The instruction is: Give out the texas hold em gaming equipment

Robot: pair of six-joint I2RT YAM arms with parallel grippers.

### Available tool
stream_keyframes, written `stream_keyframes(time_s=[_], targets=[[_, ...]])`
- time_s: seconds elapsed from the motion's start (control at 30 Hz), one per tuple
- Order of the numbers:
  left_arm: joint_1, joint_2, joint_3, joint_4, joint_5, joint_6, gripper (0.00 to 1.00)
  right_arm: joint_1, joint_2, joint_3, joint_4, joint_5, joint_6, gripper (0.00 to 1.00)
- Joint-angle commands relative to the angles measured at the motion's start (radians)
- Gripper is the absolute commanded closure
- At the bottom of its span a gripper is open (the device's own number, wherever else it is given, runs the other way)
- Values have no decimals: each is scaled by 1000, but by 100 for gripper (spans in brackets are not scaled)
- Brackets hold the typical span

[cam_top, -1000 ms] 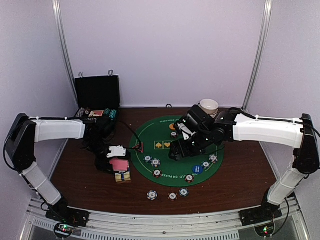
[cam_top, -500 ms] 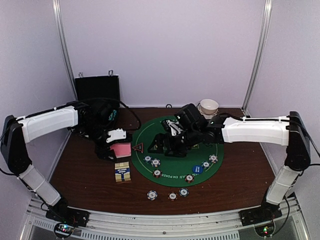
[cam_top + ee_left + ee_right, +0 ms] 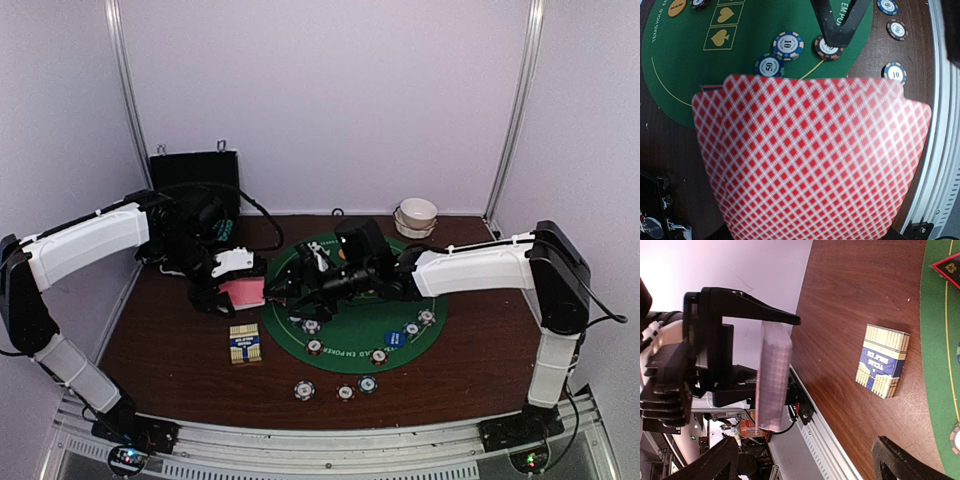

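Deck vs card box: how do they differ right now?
The deck is clamped in the left gripper, off the table; the box lies flat on the table, untouched. Deck shows red-and-white diamond backs; box is blue and yellow. Both are left of the green mat.

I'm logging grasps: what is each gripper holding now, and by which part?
Left gripper holds the pink-backed cards by their two long side edges. Right gripper is open, empty.
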Motion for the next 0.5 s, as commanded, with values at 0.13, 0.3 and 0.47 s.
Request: stream_keyframes(time_s=[0.13,0.3,0.47], targets=[[-3,-11,30,-9,15,0,100,-16,21,-16,156,-59,96,6],[-3,-10,40,-9,23,-4,100,-14,66,6,216,-76,140,11],[-3,-4,48,-9,27,-7,100,-14,105,22,301,-90,198,17]])
